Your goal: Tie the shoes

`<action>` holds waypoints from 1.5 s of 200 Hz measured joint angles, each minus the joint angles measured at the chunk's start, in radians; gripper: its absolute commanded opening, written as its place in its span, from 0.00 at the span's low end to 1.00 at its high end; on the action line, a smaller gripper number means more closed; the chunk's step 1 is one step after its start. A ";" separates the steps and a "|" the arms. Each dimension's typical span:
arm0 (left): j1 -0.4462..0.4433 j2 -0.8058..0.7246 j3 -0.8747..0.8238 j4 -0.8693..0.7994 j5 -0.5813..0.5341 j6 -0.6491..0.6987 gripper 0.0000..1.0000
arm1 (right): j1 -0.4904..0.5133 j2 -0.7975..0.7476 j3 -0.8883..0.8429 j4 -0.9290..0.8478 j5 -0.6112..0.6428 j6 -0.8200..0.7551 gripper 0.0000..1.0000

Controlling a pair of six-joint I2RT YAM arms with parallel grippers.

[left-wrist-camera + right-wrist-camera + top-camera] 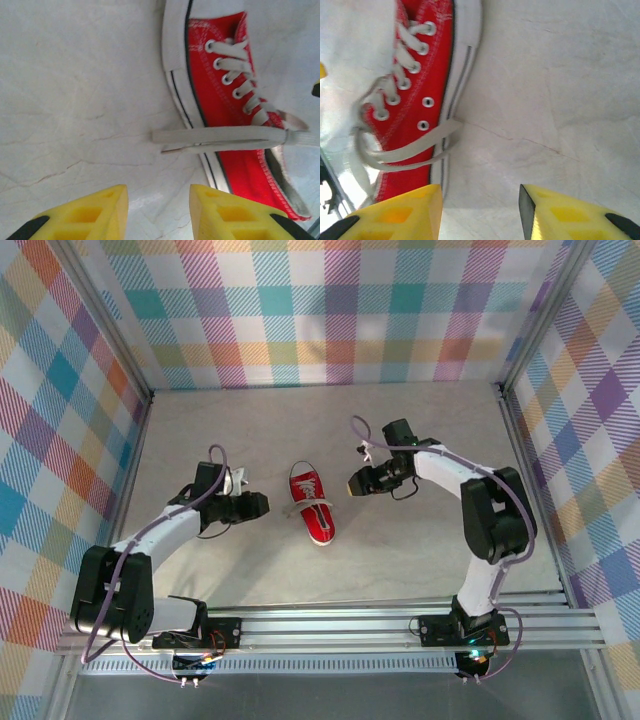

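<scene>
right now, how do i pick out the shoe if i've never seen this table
Find the pale marbled table ringed by plaid walls. Near its middle, between the left hand and the right hand, lies a small sneaker. It is red with a white sole edge and loose whitish laces draped across it.

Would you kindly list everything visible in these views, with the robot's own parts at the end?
sneaker: one, red with white toe cap and sole edge, middle of the table between the two pincers
laces: one set, whitish-grey, threaded up the sneaker, loose ends draped over both its sides
table: one, pale marbled grey, under everything
walls: three, pastel checks, left, back and right of the table
rail: one, silver metal, along the near edge, carrying the arm bases
arms: two, white and black, reaching in from either side
left pincer: one, yellow, open, left of the sneaker, holding nothing
right pincer: one, yellow, open, right of the sneaker, holding nothing
</scene>
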 measured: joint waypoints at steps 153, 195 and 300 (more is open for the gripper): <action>-0.258 0.286 0.317 -0.001 0.027 0.123 0.38 | 0.166 -0.039 -0.032 0.024 -0.072 -0.047 0.45; -0.276 0.327 0.345 -0.012 0.021 0.174 0.41 | 0.178 -0.002 -0.024 0.004 -0.052 -0.063 0.34; -0.278 0.080 0.197 0.024 -0.011 0.711 0.48 | 0.196 0.002 0.048 -0.066 0.030 -0.122 0.00</action>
